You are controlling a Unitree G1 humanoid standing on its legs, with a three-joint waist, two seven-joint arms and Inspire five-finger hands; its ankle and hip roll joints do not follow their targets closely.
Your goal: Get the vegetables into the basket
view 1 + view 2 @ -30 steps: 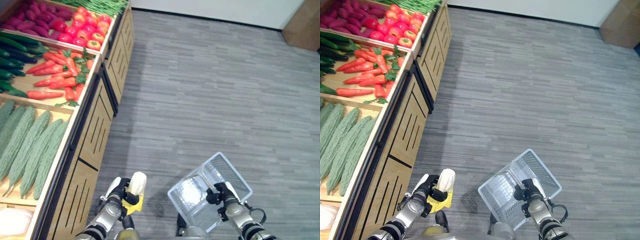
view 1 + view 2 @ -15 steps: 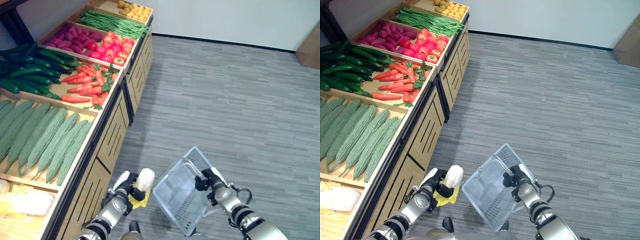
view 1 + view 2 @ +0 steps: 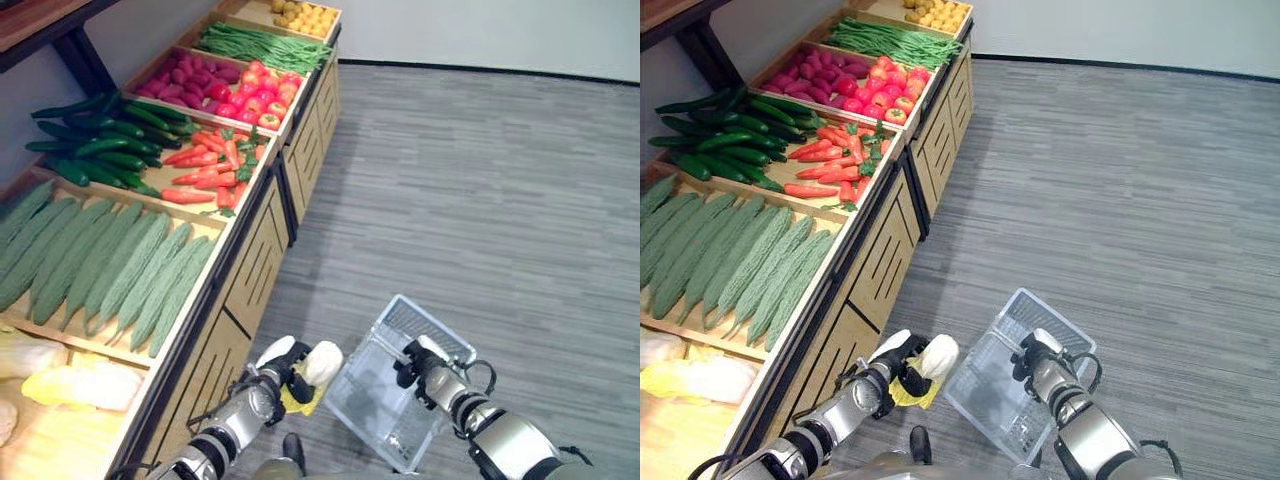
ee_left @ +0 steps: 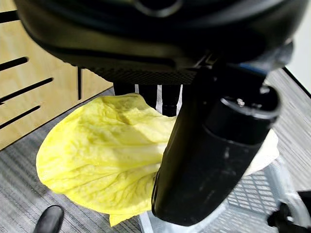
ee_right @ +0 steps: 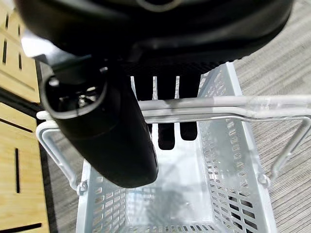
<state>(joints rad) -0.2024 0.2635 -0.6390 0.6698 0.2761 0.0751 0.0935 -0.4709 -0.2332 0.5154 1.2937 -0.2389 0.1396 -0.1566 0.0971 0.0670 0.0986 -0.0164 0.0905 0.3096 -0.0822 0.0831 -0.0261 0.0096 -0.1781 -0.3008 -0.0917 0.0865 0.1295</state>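
Now the cabbage (image 3: 318,368), with its white stalk and yellow leaves, is held in the curled fingers of the left hand (image 3: 283,362) and has been brought closer to the basket (image 3: 392,400) than it was a second ago, its stalk end just beside the near rim. The basket is carried by its wire handle (image 5: 209,106), around which the fingers of the right hand (image 3: 416,362) are hooked; it has been swung toward the left hand and appears empty. The drop into the basket is judged to be close, with only the rim left to clear. Along the wooden produce stand (image 3: 250,275), bitter gourds (image 3: 110,262), carrots (image 3: 215,165), cucumbers (image 3: 95,140) and tomatoes (image 3: 252,85) are laid in trays. Grey plank flooring (image 3: 470,190) is spread beside it.
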